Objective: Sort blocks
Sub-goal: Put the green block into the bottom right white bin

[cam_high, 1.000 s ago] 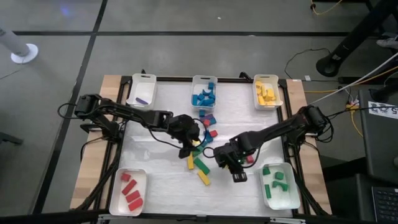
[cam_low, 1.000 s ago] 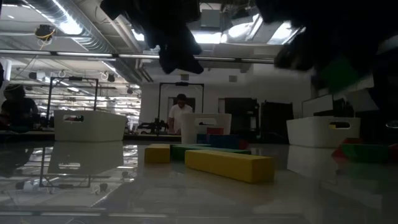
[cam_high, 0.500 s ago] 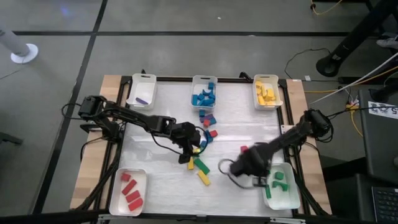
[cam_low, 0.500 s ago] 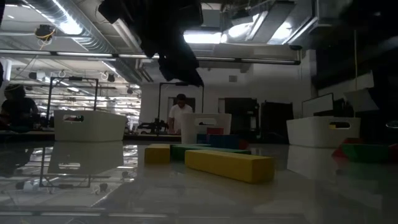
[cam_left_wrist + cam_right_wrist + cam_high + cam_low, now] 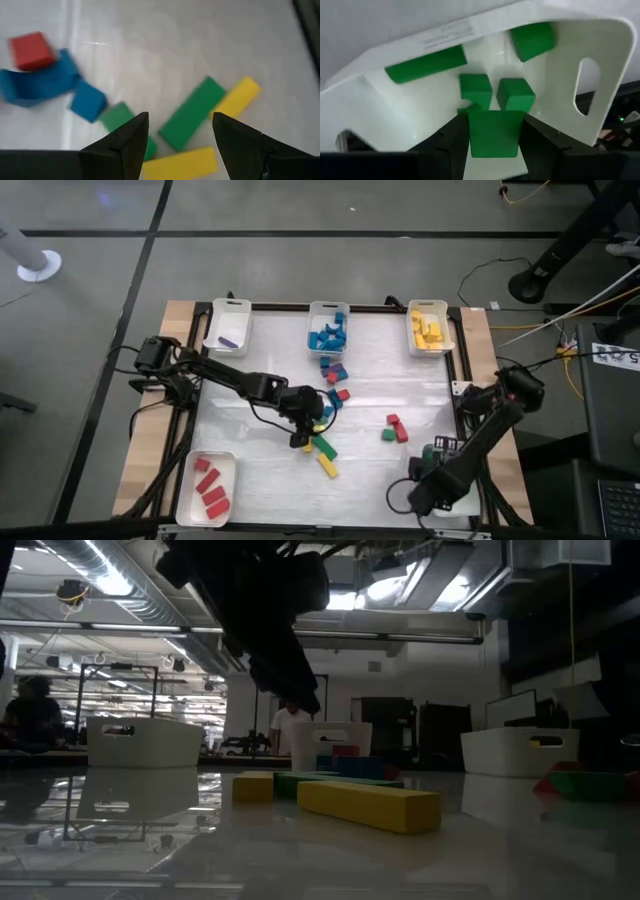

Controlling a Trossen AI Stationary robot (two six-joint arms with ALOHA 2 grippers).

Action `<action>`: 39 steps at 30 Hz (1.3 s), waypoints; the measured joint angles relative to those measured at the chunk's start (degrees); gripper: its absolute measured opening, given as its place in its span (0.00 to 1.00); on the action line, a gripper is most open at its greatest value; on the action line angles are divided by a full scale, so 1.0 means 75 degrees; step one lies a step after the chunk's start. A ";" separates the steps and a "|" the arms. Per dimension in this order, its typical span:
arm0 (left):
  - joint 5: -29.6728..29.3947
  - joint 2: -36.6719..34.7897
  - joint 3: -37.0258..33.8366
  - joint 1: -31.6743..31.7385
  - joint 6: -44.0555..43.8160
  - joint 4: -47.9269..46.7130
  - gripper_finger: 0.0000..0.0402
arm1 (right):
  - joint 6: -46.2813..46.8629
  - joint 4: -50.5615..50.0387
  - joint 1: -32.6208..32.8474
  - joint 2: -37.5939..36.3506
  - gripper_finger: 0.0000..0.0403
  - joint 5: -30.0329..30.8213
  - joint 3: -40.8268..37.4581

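Observation:
My right gripper [image 5: 496, 142] hangs over the white tray [image 5: 600, 65] at the table's near right corner, shut on a green block [image 5: 495, 125]. Several green blocks [image 5: 476, 89] lie on that tray's floor. In the high view the right arm covers most of this tray, and the gripper [image 5: 428, 488] shows above it. My left gripper [image 5: 180, 135] stands open above the pile of loose blocks in the middle of the table [image 5: 320, 442]. A green bar [image 5: 192, 119] and a yellow bar [image 5: 181, 163] lie flat below the gap between its fingers, untouched. My right gripper pinches the green block by two opposite sides [image 5: 472, 135] between its two fingers. The fingers come from above, pointing steeply down. The block hangs clear above the tray's floor, over the other green blocks.
White trays stand along the far edge: one with a purple block [image 5: 227, 326], one with blue blocks [image 5: 328, 328], one with yellow blocks [image 5: 430, 327]. A tray of red blocks [image 5: 207, 486] sits at the near left. Two red blocks and a green one lie right of centre.
My right gripper has swung from the table's middle toward the near right corner with the green block, turning as it went, and now hangs over the tray of green blocks. My left gripper has sunk a little toward the pile, still open.

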 joint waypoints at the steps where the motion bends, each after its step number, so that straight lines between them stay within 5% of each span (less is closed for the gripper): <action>1: -0.0277 0.0000 0.0000 -0.0018 -0.0003 -0.0007 0.52 | 0.0162 0.0031 0.0082 0.0000 0.40 0.0172 -0.0033; 7: -0.1685 0.0057 0.0000 -0.0161 -0.0095 0.0002 0.52 | 0.0743 0.0059 0.0154 0.0000 0.40 0.0718 -0.0056; 15: -0.2367 0.0498 0.0000 -0.0358 -0.0540 0.0054 0.52 | 0.1047 0.0009 0.0149 0.0000 0.46 0.0736 -0.0056; 26: -0.2465 0.0796 0.0000 -0.0365 -0.0636 0.0302 0.52 | 0.1106 0.0076 0.0149 0.0000 0.65 0.0911 -0.0056; 39: -0.2497 0.1279 -0.0003 -0.0396 -0.1167 0.0601 0.52 | 0.1105 0.0132 0.0149 0.0003 0.64 0.0905 -0.0053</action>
